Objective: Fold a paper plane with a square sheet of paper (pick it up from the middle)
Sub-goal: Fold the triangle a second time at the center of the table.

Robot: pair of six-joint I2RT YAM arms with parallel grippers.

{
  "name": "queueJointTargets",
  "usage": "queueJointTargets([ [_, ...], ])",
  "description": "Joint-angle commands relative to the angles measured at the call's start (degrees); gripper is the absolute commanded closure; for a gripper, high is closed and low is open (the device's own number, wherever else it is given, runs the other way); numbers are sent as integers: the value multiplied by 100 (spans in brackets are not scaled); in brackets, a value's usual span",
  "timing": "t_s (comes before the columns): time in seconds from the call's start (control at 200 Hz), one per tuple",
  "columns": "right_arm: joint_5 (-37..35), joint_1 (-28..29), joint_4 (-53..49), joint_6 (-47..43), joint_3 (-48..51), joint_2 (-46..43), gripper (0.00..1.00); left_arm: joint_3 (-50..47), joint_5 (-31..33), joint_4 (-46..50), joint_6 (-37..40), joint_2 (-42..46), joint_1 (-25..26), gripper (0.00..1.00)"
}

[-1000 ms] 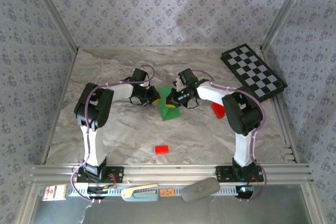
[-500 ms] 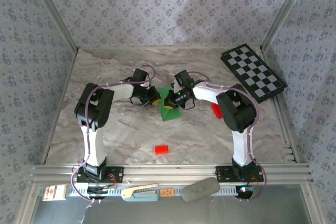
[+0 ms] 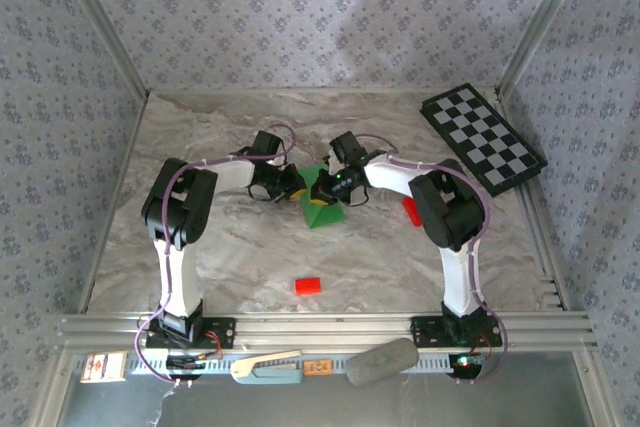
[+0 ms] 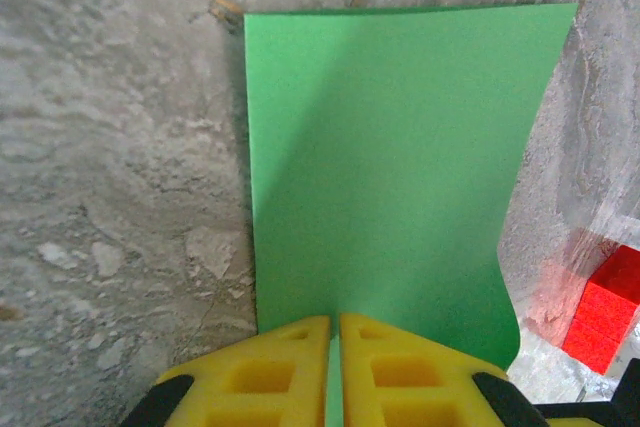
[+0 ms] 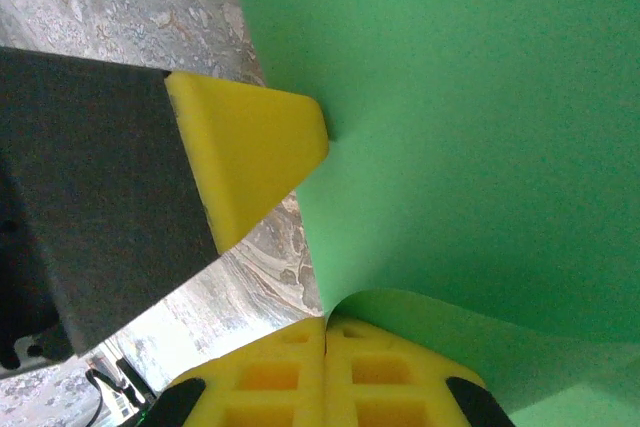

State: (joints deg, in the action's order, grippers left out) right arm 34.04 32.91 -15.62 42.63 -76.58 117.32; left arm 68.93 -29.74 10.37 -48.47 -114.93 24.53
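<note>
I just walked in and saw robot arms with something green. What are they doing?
Two robot arms are working on a square sheet of green paper in the middle of the table. The left gripper presses down on one edge of it. The right gripper pinches another part, where the paper curls up. It does not look like a plane yet. A small red block and a checkerboard lie apart from them, untouched.

Top cam's evenly lit but kinda soft and washed out, with only weak shadows on the desk (image 3: 240,247). On the left wrist cam the square sheet of paper (image 4: 390,167) shades darker toward the bottom, and there's hazy pinkish glare around the red block (image 4: 605,307). Right wrist cam's grainy up close, blown out bottom left.
</note>
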Motion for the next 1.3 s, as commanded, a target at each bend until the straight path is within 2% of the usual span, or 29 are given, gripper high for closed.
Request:
queueJointTargets([
  [0.0, 23, 50, -196, -83, -174, 168, 100, -11, 73, 236, 42, -194, 68, 88],
  [1.294, 26, 42, -257, 4, -296, 387, 100, -74, 64, 178, 13, -174, 78, 88],
])
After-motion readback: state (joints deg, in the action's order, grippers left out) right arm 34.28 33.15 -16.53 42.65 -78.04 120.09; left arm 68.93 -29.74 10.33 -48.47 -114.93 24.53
